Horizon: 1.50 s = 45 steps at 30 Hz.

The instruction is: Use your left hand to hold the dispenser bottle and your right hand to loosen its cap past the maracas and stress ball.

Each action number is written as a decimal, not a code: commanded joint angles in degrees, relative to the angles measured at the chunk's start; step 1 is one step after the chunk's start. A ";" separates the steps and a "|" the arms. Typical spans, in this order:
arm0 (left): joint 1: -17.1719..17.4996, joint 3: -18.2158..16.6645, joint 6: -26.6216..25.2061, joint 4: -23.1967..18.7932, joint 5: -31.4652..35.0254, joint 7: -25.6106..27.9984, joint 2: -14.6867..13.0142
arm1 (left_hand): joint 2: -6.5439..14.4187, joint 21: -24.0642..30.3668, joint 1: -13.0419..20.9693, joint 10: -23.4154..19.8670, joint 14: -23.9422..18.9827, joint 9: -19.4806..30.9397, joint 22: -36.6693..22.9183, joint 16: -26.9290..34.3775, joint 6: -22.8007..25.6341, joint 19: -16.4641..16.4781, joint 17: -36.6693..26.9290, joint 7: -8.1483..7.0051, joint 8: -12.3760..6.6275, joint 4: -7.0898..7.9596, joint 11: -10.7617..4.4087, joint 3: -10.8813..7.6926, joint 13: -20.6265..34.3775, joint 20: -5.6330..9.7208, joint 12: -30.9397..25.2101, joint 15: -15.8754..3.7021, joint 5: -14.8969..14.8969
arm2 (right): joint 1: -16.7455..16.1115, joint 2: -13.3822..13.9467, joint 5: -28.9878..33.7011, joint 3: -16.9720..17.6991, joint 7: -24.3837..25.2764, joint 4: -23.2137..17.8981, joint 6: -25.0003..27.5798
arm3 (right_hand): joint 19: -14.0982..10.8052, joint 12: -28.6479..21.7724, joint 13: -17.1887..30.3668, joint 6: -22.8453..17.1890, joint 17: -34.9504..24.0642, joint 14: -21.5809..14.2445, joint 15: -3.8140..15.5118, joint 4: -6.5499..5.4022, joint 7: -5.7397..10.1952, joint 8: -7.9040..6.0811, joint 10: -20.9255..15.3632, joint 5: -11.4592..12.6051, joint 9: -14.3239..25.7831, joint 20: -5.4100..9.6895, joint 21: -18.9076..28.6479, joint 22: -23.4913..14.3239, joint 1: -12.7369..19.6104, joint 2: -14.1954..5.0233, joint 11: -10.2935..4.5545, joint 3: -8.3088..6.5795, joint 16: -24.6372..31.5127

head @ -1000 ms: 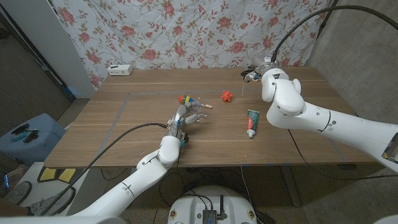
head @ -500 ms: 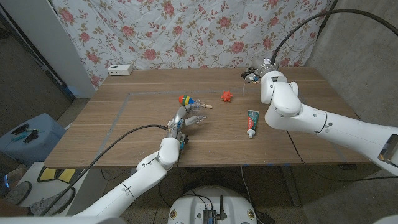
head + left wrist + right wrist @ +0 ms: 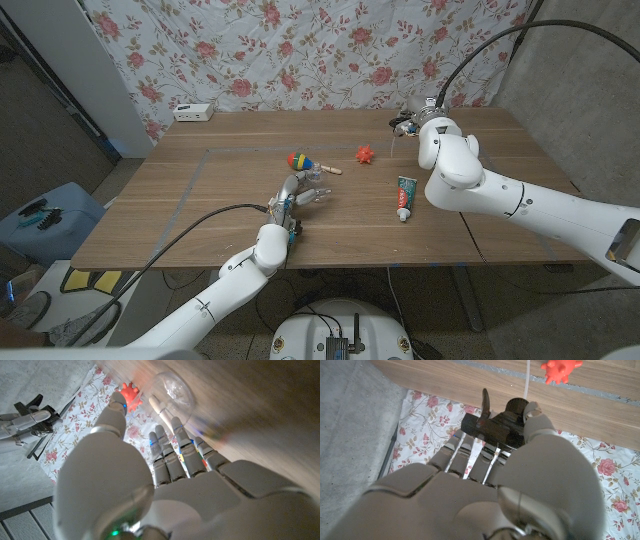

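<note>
The right hand (image 3: pixel 412 121) hangs over the far part of the wooden surface (image 3: pixel 200 215), at about one o'clock from its middle, and its fingers (image 3: pixel 532 412) are clamped on the black pump cap (image 3: pixel 496 427), whose thin white tube trails from it in the right wrist view. The left hand (image 3: pixel 298 192) sits near the middle of the surface with its fingers (image 3: pixel 167 440) spread around the clear dispenser bottle (image 3: pixel 172 391); the bottle is blurred and I cannot tell whether the fingers actually press on it. The colourful maraca (image 3: pixel 302 161) lies just beyond that hand, at twelve o'clock from it. The red spiky stress ball (image 3: pixel 365 153) sits at two o'clock from the left hand, well apart from it. A toothpaste tube (image 3: pixel 405 196) lies at three o'clock from the left hand, near the right arm. A white power strip (image 3: pixel 193 112) rests at the far edge, at about eleven o'clock.
</note>
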<state>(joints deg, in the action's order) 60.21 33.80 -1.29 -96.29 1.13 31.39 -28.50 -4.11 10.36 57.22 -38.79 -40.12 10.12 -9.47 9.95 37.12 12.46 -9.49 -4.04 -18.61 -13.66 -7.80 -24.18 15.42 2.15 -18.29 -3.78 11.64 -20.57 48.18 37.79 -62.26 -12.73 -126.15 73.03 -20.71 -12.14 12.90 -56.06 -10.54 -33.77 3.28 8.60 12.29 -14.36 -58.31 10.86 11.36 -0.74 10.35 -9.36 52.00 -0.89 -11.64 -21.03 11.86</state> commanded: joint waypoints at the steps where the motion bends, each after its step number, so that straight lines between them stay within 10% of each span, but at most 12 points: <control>1: 0.26 0.12 1.08 0.56 0.04 0.01 -0.19 | 4.70 0.25 -3.56 1.19 1.59 0.19 -0.19 0.01 -0.22 -0.42 -0.18 -1.20 0.89 4.42 -0.01 -3.59 -0.50 1.20 1.19 -6.36 -0.33 | 0.14 0.72 -1.97 -0.64 1.62 -1.14 1.55 | -0.62 -0.15 0.26 -0.62 -0.28 -0.66 8.80 0.13 0.05 -0.31 -0.15 0.19 0.29 0.04 0.10 0.05 -0.02 -0.14 -0.09 -0.43 -0.06; 15: 1.19 -0.27 0.23 -0.91 -0.57 -0.74 -1.00 | 1.50 0.10 -4.81 6.84 8.72 0.40 -0.19 0.03 -6.72 -2.04 -0.16 -2.62 6.83 4.76 0.88 0.90 -3.10 0.19 5.83 -4.82 -1.66 | 0.59 1.53 -5.25 -1.33 4.49 -2.16 2.46 | -0.69 -0.16 0.29 -0.74 -0.28 -0.73 8.80 0.17 0.12 -0.27 -0.19 0.19 0.31 -0.01 0.08 0.05 0.00 -0.10 -0.16 -0.52 -0.12; 45: 2.00 -0.79 -2.62 -4.06 -1.70 -2.26 -2.67 | -1.19 0.04 -8.27 12.12 15.00 0.45 -0.24 -0.01 -11.69 -4.27 -0.21 -0.43 8.38 5.98 2.56 5.03 -3.86 -1.32 7.34 -2.55 -0.39 | 0.27 2.36 -11.70 -1.36 11.14 -1.65 1.93 | -0.96 -0.14 0.33 -0.84 -0.36 -0.96 8.83 0.19 0.10 -0.12 -0.19 0.15 0.34 -0.13 0.08 0.05 0.04 -0.19 -0.09 -0.55 -0.08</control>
<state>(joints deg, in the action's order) 61.95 33.23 -2.69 -99.18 -0.37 29.47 -30.59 -4.87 10.37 49.24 -27.05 -25.54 10.27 -9.46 9.98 25.84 8.56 -9.48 -4.61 -10.13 -7.59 -5.41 -19.32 11.45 0.72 -11.20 -2.70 10.82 -20.16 50.38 28.19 -63.69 -3.67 -128.36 75.60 -21.01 -12.10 12.89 -56.38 -10.81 -34.29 3.37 8.95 12.60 -14.30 -58.11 10.84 11.57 -1.05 10.35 -9.36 51.74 -0.65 -11.44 -21.18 11.86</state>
